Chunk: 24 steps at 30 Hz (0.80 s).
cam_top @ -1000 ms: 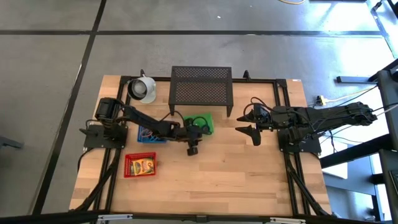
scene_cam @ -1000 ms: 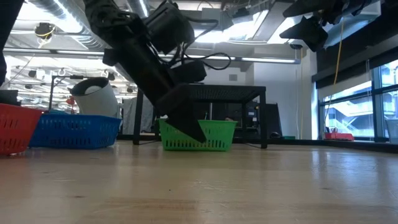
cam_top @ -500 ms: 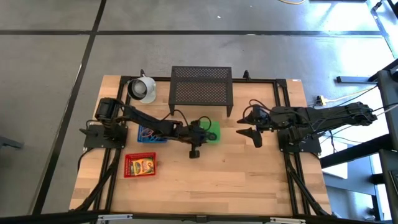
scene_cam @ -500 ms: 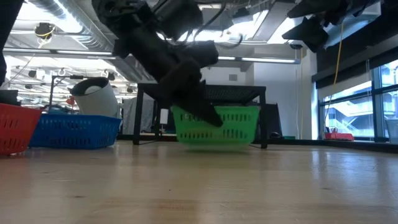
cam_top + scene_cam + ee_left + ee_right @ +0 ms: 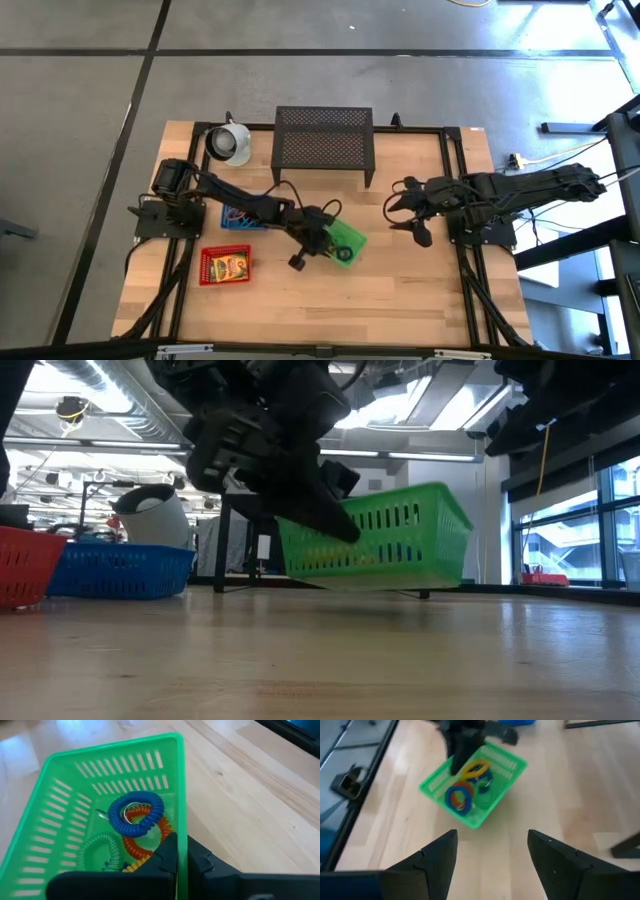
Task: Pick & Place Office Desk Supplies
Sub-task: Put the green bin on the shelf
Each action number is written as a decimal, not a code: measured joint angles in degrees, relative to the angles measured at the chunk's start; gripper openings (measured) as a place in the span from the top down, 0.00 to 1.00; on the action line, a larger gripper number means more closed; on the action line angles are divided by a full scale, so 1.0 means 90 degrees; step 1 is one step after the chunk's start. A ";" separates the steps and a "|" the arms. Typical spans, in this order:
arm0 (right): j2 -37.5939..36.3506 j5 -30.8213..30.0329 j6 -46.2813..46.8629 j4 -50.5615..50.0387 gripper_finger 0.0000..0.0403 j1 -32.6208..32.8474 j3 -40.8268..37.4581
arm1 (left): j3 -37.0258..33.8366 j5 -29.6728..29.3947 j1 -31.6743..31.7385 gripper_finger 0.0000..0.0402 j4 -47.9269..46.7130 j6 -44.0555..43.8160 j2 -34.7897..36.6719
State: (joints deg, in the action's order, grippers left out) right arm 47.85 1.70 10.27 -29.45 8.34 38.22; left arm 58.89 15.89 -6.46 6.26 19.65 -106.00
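A green slotted basket (image 5: 347, 241) holds coiled bands: blue (image 5: 136, 812), orange (image 5: 150, 837), pale green and yellow. It also shows in the low view (image 5: 395, 545) and in the right wrist view (image 5: 472, 785). My left gripper (image 5: 322, 238) is shut on the basket's wall at mid-table. My right gripper (image 5: 408, 212) is open and empty, above the table to the basket's right, and its fingers (image 5: 435, 857) stand wide apart. My left gripper pinches the basket's side wall at its rim (image 5: 181, 840), one finger inside (image 5: 167, 855) and one outside (image 5: 200, 862). The fingers come slanting down from the table's left. The basket is lifted clear of the table and slightly tilted, with the bands lying inside.
A black mesh stand (image 5: 323, 140) and a white cup-like object (image 5: 230, 143) stand at the far edge. A blue basket (image 5: 240, 215) and a red basket with a yellow crayon box (image 5: 226, 266) sit at the left. Bare wood lies toward the near edge.
My left gripper has carried the green basket up off the table and toward the near edge, a little to the right. The basket has turned about and now hangs tilted. My right gripper has shifted slightly toward the near edge.
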 joint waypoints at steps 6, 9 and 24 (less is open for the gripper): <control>0.0485 0.0421 -0.0389 0.0004 0.39 0.0000 0.0000 | 0.0002 -0.0031 -0.0017 0.99 -0.0058 0.0713 -0.0045; 0.0810 0.0420 -0.0397 0.0002 0.39 0.0000 0.0002 | 0.0002 -0.0116 0.0052 0.99 -0.0113 0.0809 -0.0078; 0.1278 0.0434 -0.0224 0.0122 0.39 0.0000 0.0002 | 0.0000 -0.0800 0.0107 0.92 -0.0419 0.0234 -0.0109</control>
State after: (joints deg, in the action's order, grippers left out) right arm 59.35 5.61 8.25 -28.35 8.34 38.24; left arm 58.89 8.69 -5.50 2.48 21.76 -106.98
